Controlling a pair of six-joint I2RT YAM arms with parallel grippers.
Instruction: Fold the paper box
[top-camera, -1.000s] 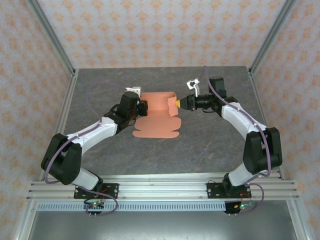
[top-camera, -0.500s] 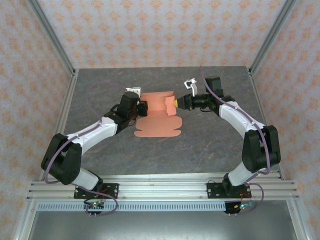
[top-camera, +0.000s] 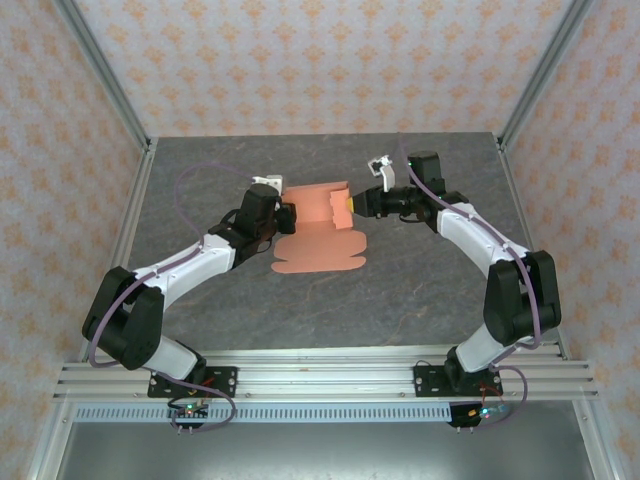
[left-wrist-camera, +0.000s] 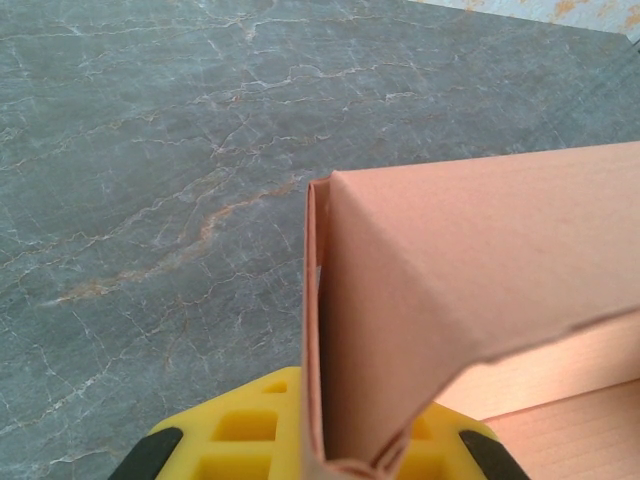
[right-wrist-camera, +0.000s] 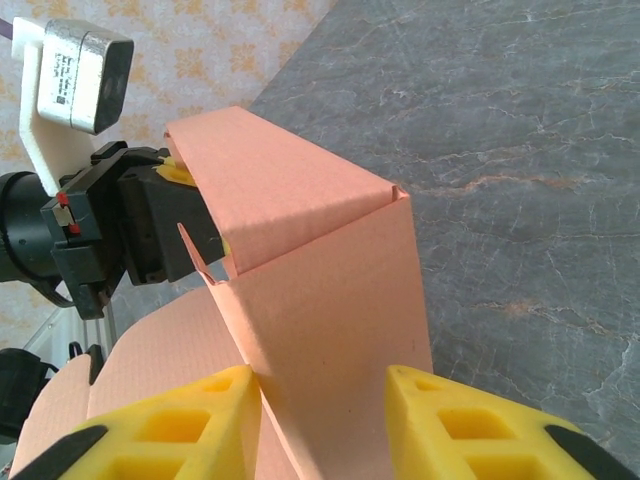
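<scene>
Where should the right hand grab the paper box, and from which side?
Take the paper box by its upright right end wall, coming from the right, one finger on each face. It stands thin and vertical, its broad outer face toward the right hand; the left hand pinches the opposite end.

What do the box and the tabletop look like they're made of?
Paper box: thin salmon card, matte, with faint fine lines and sharp creases; probably paperboard. Table: grey with pale veins like marble and a slight sheen; could be stone or a printed laminate.
</scene>
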